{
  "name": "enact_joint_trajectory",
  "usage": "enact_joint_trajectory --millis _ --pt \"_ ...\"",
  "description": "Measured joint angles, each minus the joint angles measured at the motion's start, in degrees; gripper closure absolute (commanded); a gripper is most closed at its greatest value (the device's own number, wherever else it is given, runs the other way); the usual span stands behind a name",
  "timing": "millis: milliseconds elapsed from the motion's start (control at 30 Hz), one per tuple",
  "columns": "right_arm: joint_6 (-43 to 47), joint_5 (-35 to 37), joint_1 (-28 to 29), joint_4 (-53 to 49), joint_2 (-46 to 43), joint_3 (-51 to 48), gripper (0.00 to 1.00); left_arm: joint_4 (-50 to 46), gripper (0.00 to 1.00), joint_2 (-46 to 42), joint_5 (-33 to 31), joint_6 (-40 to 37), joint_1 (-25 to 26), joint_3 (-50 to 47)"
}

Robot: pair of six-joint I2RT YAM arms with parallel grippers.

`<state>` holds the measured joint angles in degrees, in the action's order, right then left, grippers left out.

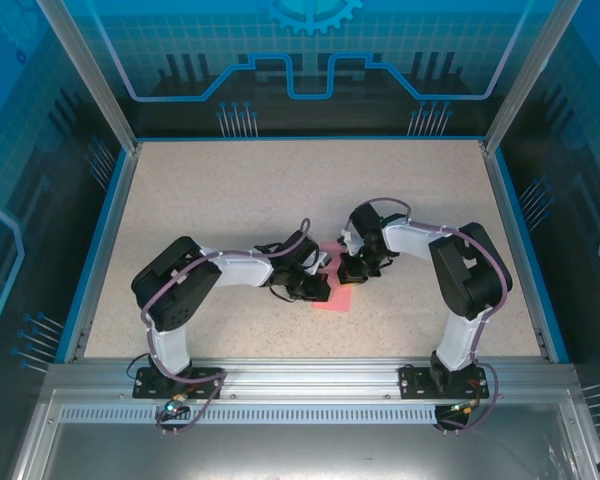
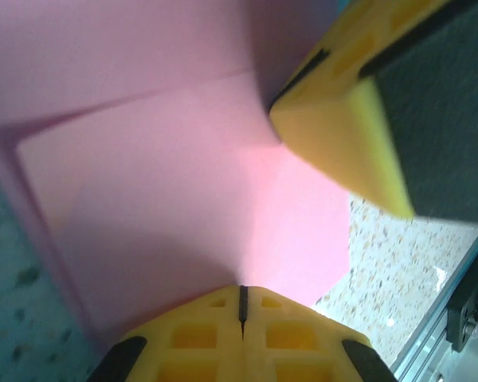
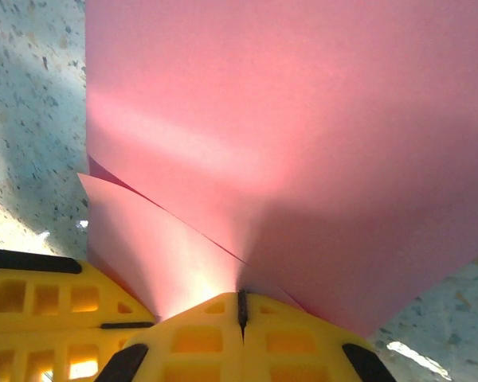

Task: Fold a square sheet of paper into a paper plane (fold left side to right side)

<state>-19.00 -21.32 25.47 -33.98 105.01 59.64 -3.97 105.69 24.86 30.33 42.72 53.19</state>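
The salmon-pink sheet of paper (image 1: 336,297) lies mid-table between both arms, partly folded and mostly covered by the grippers. In the left wrist view the paper (image 2: 167,183) lies in flat layers beneath my left gripper (image 2: 241,291), whose yellow fingers are shut on top of it. One yellow finger of the right gripper (image 2: 342,143) presses in from the upper right. In the right wrist view the paper (image 3: 287,119) shows two overlapping layers, and my right gripper (image 3: 240,298) is shut on it. From above, the left gripper (image 1: 313,284) and right gripper (image 1: 352,267) meet over the sheet.
The speckled beige table (image 1: 280,190) is bordered by a blue rim (image 1: 108,220) and metal frame posts. An aluminium rail (image 1: 300,375) carries both arm bases along the near edge. Part of the left gripper's yellow finger (image 3: 40,310) sits beside the right gripper.
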Motion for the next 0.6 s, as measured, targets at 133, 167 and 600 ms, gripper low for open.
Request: enact_joint_trajectory --millis 133,167,600 --pt "0.0 -0.17 0.0 -0.31 0.02 0.04 1.0 1.79 0.96 -2.67 0.04 1.16 -0.74 -4.0" --pt "0.0 -0.2 0.02 -0.37 0.09 0.04 1.0 2.01 0.96 -3.39 0.07 1.31 -1.01 -5.01" --pt "0.0 -0.76 0.02 -0.28 0.11 -0.04 0.99 6.03 0.95 -9.6 2.58 3.02 -5.03 -14.43"
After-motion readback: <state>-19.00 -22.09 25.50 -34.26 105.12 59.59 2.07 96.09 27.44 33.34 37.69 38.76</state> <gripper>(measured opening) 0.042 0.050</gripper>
